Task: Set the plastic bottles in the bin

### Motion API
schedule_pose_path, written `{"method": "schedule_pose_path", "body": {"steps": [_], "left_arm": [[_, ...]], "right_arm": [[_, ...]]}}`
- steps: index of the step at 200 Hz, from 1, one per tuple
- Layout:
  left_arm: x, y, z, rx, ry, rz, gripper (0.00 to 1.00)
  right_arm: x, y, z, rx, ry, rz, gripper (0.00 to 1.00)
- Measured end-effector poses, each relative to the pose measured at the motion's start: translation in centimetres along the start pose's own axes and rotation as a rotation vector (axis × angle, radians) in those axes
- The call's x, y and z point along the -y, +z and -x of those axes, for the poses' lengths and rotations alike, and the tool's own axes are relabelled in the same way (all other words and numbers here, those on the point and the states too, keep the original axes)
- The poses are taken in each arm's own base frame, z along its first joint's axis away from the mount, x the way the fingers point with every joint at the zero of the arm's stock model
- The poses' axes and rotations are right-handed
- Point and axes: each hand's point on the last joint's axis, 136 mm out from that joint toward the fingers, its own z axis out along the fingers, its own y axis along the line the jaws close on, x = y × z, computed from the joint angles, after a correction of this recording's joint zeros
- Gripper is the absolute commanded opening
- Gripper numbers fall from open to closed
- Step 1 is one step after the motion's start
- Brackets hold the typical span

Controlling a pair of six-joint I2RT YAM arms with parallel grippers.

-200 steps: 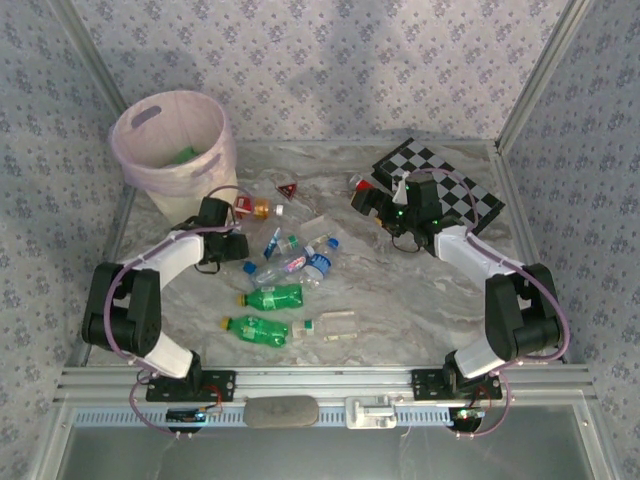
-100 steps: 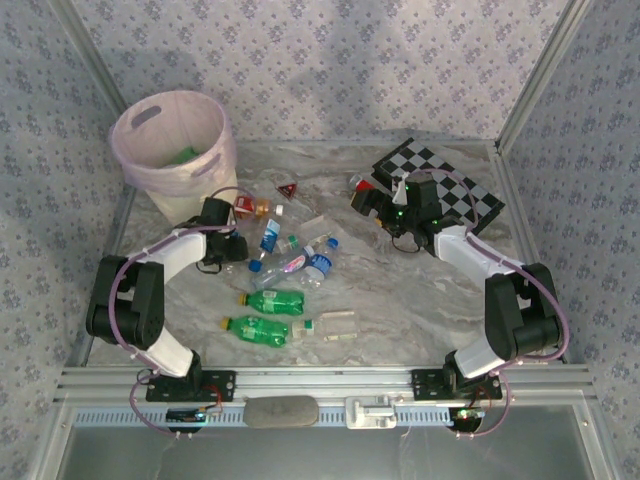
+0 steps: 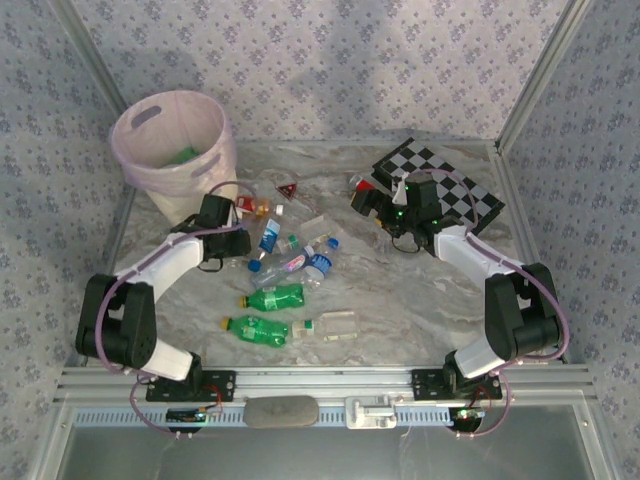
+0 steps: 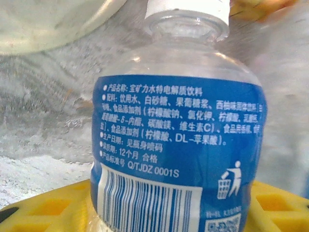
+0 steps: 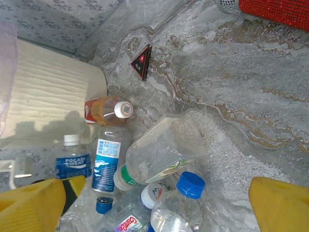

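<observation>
My left gripper (image 3: 232, 243) is shut on a clear plastic bottle (image 4: 178, 145) with a blue label and white cap; the bottle fills the gap between the yellow fingers (image 4: 43, 208). This same bottle (image 5: 72, 162) sits near the bin's cream base. The pale pink bin (image 3: 165, 185) stands at the back left with something green inside. More bottles lie mid-table: two green ones (image 3: 275, 297), (image 3: 258, 329), clear ones with blue caps (image 3: 318, 265), and an orange one (image 3: 250, 206). My right gripper (image 3: 385, 205) hangs open near the chessboard, and its fingers (image 5: 280, 203) hold nothing.
A black-and-white chessboard (image 3: 455, 190) lies at the back right under the right arm. A small red-and-black triangle (image 3: 288, 190) and a red bar (image 5: 275, 12) rest on the marble table (image 3: 400, 300). Metal frame posts and patterned walls close in the sides.
The left jaws have closed in on the blue-label bottle, and the left arm's elbow has swung down and to the left. The right arm has not moved.
</observation>
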Motion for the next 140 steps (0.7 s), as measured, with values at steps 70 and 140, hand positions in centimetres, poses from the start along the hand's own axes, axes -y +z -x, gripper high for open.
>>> {"method": "schedule_pose_path", "body": {"steps": [70, 140], "left_arm": [[6.2, -6.9, 4.6, 0.19, 0.075, -0.22, 0.55], [9.6, -15.1, 12.6, 0.438, 0.111, -0.347, 0.56]], "right_arm": [[0.2, 0.3, -0.3, -0.011, 0.013, -0.004, 0.99], [0.2, 0.3, -0.3, -0.011, 0.013, -0.004, 0.99]]}}
